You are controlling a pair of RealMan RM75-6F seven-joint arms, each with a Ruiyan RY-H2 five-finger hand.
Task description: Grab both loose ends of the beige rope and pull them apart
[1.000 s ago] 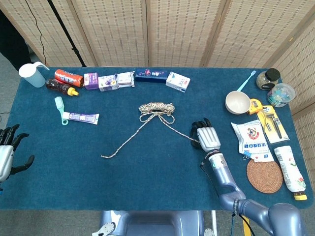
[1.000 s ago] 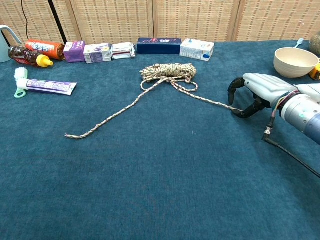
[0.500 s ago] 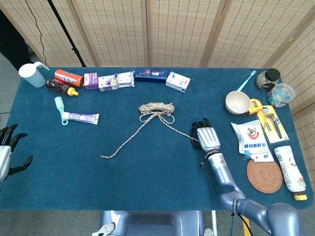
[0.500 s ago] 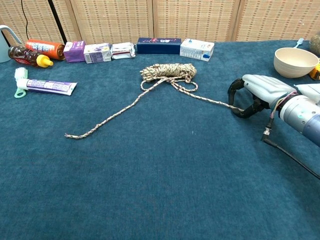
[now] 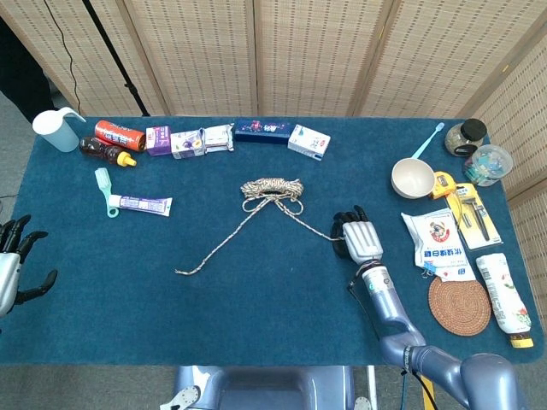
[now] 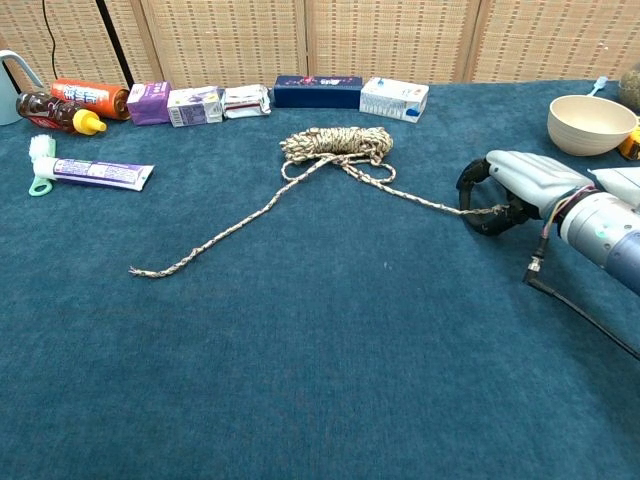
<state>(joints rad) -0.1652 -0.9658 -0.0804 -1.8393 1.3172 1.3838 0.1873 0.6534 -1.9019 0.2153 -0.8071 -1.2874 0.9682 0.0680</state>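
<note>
Containers noted near the table's (image 5: 256, 333) right edge: a cream bowl (image 5: 412, 178), its contents not discernible, and two jars (image 5: 477, 150) at the far right corner. Beige rope (image 6: 335, 145) is coiled mid-table, two loose ends trailing toward the near edge, one leftward, one rightward. The rightward end is pinched in the right hand (image 6: 510, 188). The left hand (image 5: 12, 263) is held spread at the left edge, holding nothing.
</note>
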